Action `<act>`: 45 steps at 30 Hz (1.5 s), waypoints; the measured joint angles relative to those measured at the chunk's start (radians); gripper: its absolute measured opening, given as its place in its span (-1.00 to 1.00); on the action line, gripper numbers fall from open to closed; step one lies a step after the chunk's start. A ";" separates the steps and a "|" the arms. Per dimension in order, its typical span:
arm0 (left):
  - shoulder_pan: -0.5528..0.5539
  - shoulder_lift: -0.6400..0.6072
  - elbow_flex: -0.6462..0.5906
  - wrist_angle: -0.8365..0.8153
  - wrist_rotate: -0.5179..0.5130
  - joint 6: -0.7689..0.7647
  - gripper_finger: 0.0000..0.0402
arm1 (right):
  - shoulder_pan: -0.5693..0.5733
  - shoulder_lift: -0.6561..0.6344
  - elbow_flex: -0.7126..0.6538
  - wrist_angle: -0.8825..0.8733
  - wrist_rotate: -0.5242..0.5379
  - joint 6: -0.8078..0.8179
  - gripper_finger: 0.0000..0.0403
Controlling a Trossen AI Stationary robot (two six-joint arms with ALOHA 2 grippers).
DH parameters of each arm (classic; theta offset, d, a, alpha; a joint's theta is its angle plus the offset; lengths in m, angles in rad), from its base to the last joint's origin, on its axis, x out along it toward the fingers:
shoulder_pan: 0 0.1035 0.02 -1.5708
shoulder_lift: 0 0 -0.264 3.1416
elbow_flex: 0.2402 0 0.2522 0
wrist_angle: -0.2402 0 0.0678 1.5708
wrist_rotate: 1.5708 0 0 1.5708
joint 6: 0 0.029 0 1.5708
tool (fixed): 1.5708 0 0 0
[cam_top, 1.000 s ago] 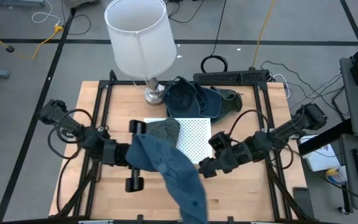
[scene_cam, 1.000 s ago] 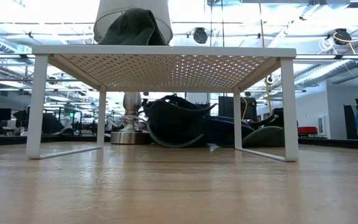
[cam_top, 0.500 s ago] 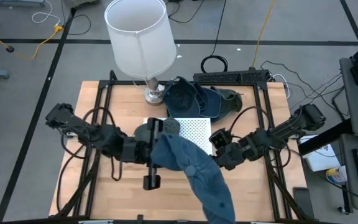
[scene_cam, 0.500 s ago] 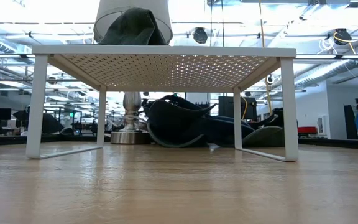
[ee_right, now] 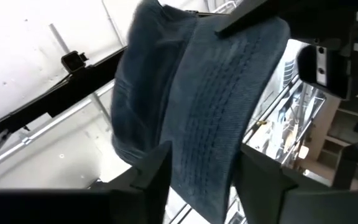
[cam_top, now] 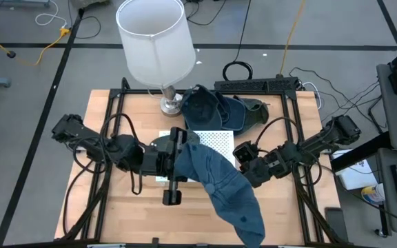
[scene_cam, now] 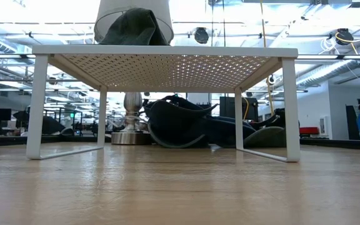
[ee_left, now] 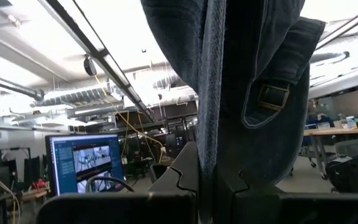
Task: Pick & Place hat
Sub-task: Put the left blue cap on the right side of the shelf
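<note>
My left claw (cam_top: 182, 162) is clamped tight on the blue denim cap with a brass strap buckle (cam_top: 220, 187), holding it above the front edge of the white perforated metal shelf (cam_top: 216, 148). The cap's long axis runs diagonally from that shelf toward the wooden worktop's (cam_top: 109, 117) front right corner, brim end trailing (soft, rumpled cloth, stitched rows). My right claw (cam_top: 250, 167), just right of the shelf, stands partly open with the cap's fabric between its fingers (ee_right: 154, 177).

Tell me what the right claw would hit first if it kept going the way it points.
Probably the blue hat: it fills the space just ahead of the right claw and hangs from the left claw. Depth is hard to judge.
</note>
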 joint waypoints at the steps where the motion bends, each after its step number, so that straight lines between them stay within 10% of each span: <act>1: 0.000 0.000 0.000 -0.008 -0.001 -0.011 -0.96 | 0.000 0.000 0.000 -0.002 0.000 0.000 -0.33; 14: 0.004 -0.003 0.001 -0.072 -0.009 -0.082 -0.96 | 0.000 -0.001 -0.001 -0.001 0.022 -0.034 -0.93; 32: 0.005 -0.002 0.001 -0.094 -0.017 -0.295 -0.88 | 0.003 -0.004 -0.001 0.049 0.031 -0.114 -0.96; 45: -0.045 -0.038 -0.002 -0.173 -0.022 -0.282 0.01 | 0.001 -0.063 0.002 0.072 0.000 -0.176 -0.97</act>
